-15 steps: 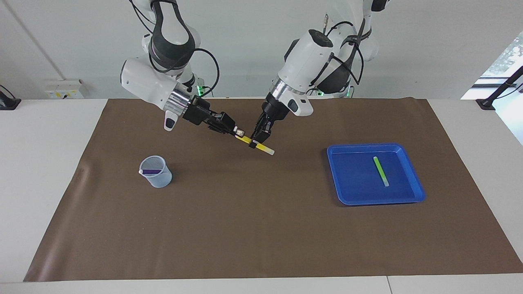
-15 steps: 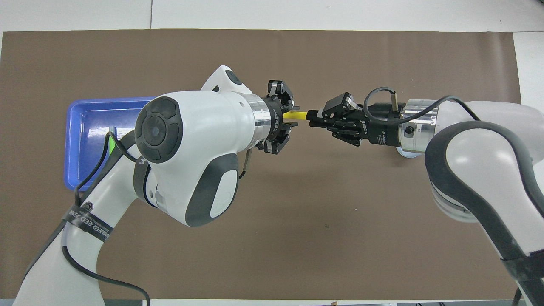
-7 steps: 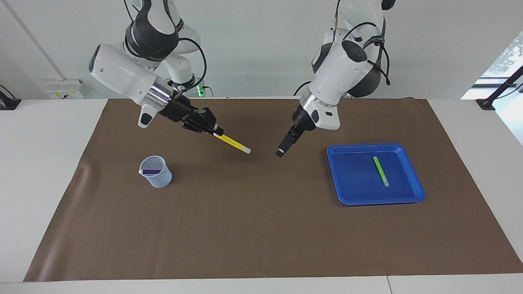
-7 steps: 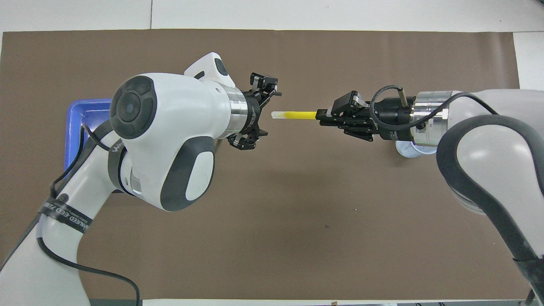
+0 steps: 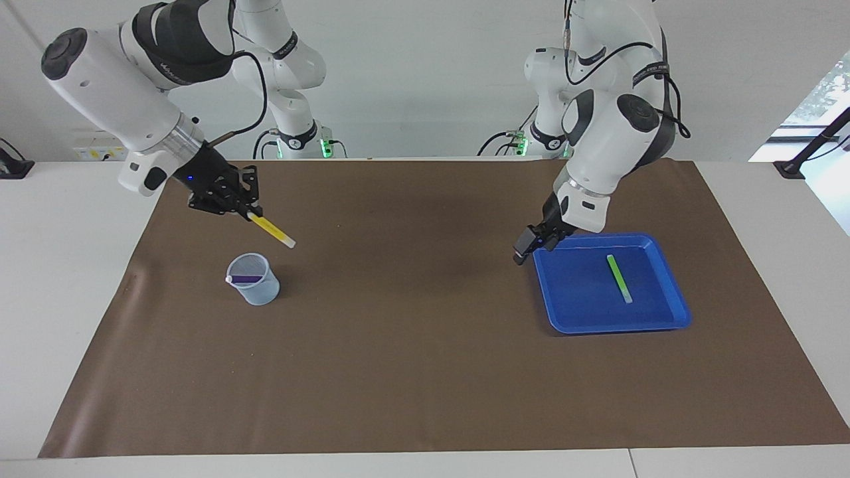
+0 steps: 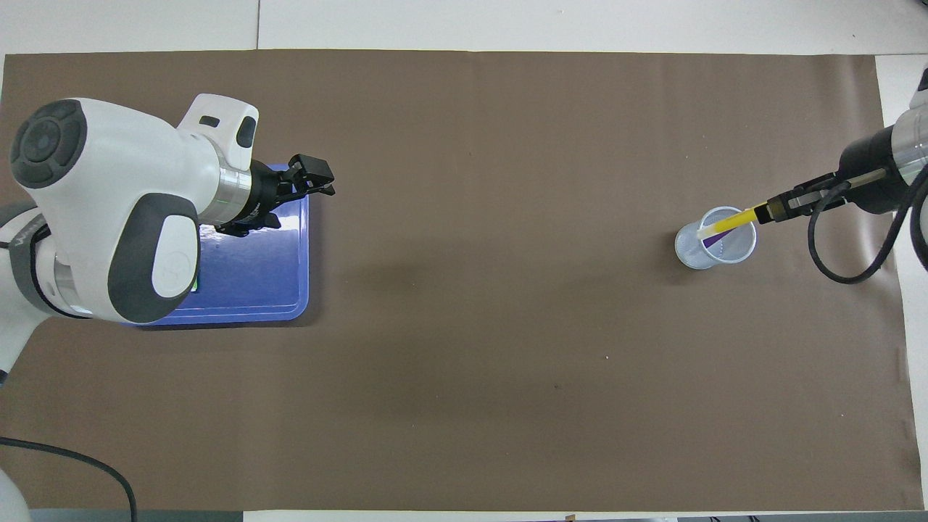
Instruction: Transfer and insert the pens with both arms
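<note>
**Yellow pen over the cup, insertion pending**

You have the yellow pen (image 5: 271, 229) pinched at its dark end in the right gripper (image 5: 247, 211), fingers clamped on it, pale cap end pointing down and away from the wrist. It hangs tilted above the clear cup (image 5: 253, 279), at the right arm's end of the brown mat (image 5: 425, 372). In the overhead view the cap tip overlaps the cup's mouth; the facing view shows the pen well clear above the rim, so it is not in yet.

The purple pen (image 5: 247, 277) lies slanted inside the cup, done. The green pen (image 5: 619, 278) lies flat in the blue tray (image 5: 671, 318), at the left arm's end, untouched.

Your left gripper (image 5: 524, 247) hovers over the tray's corner nearest the table's middle, fingers spread, holding nothing (it looks set for the green pen).

Step in hand, by my reading: seating the yellow pen. The next move calls for you to steepen the pen, bring the cap tip inside the rim, lower, then let go. Watch the purple pen across the opening; a shallow entry could strike it or tip the light cup. Meanwhile the left gripper needs to cross over the green pen and descend square to its length.
</note>
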